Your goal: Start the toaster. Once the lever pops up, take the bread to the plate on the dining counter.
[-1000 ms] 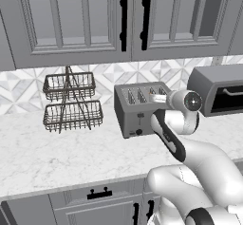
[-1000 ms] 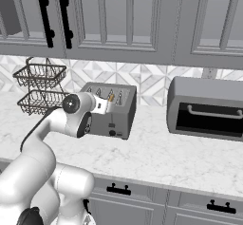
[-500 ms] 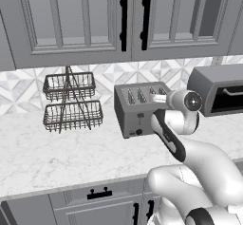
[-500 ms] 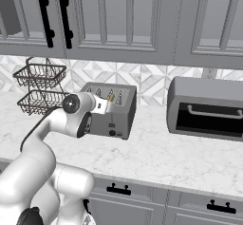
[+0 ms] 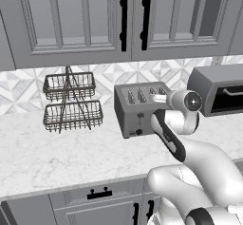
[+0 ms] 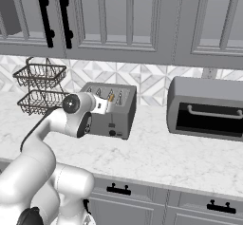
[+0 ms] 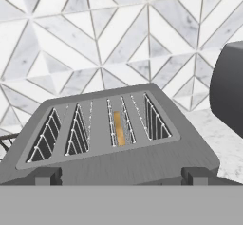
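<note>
Fingers (image 7: 48, 176) of the gripper (image 7: 121, 176) are standing spread fully apart, gripping nothing, just in front of the toaster (image 7: 114, 138). The bread (image 7: 119, 129) is sitting down in the third slot from the left in the hand view. The toaster is resting on the marble worktop (image 5: 71, 148), between a wire basket rack (image 5: 71, 100) and a grey oven box (image 6: 206, 107).

Toaster (image 7: 118, 164) showing matte grey metal, black knobs low on front. Bread (image 7: 118, 129) in its slot showing tan-orange. Backsplash (image 7: 95, 43) displaying white, grey-veined triangular tiles. Wire basket rack (image 5: 71, 103) appearing dark. Oven box (image 6: 206, 107) reading grey, window dark.
</note>
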